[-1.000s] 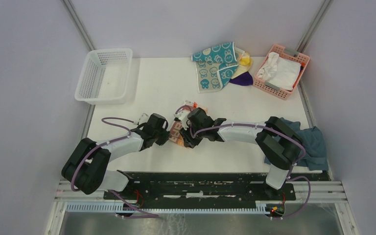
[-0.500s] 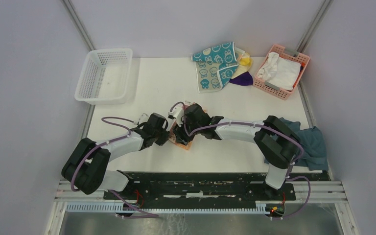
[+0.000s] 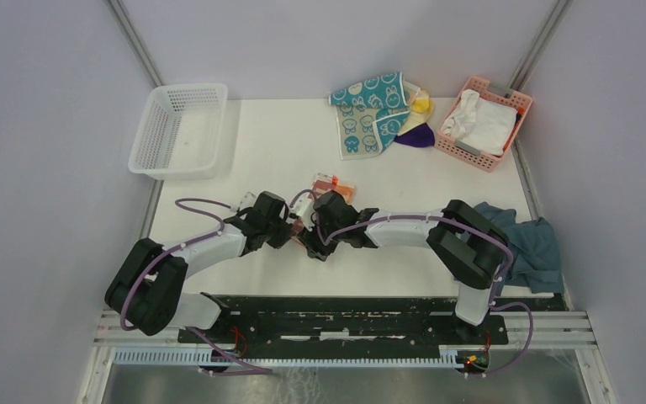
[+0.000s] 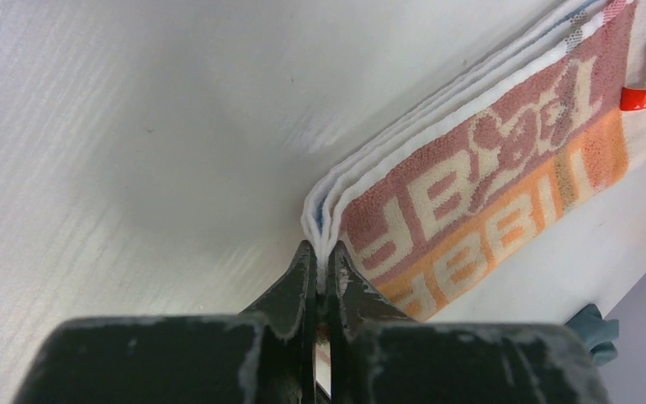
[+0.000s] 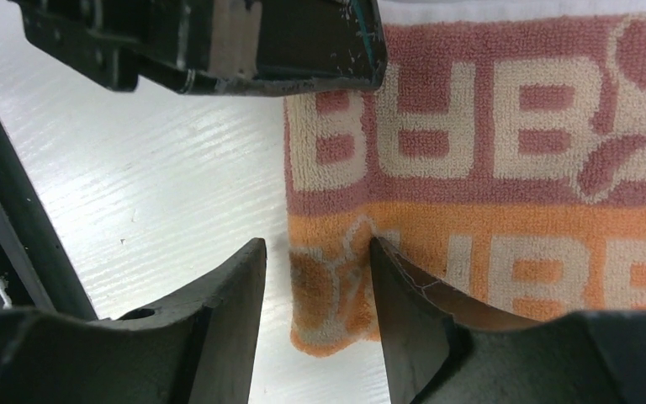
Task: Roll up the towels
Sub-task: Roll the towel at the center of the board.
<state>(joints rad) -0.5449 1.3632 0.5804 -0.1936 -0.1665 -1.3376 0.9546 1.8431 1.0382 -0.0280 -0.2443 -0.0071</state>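
Peach-orange terry with pale block letters shows in both wrist views. It is the peach-orange towel (image 4: 479,177), lying folded flat on the white table (image 3: 252,160) near the front middle.

The left wrist view shows what the overhead one cannot: the left gripper (image 4: 320,257) is pinched tight on the stacked white edges at one corner of the fold. A red tag (image 4: 643,94) sticks out at the towel's far end.

The right wrist view shows the right gripper (image 5: 315,282) with its jaws apart over the neighbouring corner, the orange hem visible in the gap. Whether its fingers touch the cloth I cannot tell. The left gripper's dark body crosses the top of that view.

From above, both grippers meet at the towel's near end and hide most of it. Only this view gives the count:
- Four towels — the peach-orange one, plus a teal towel (image 3: 368,101), a yellow towel (image 3: 421,104) and a purple towel (image 3: 418,137) heaped together at the back edge.
- Two baskets — a white basket (image 3: 147,139) at back left and a pink basket (image 3: 464,152) at back right, which holds a white cloth (image 3: 484,124).
- One blue-grey cloth (image 3: 538,244), at the table's right edge.
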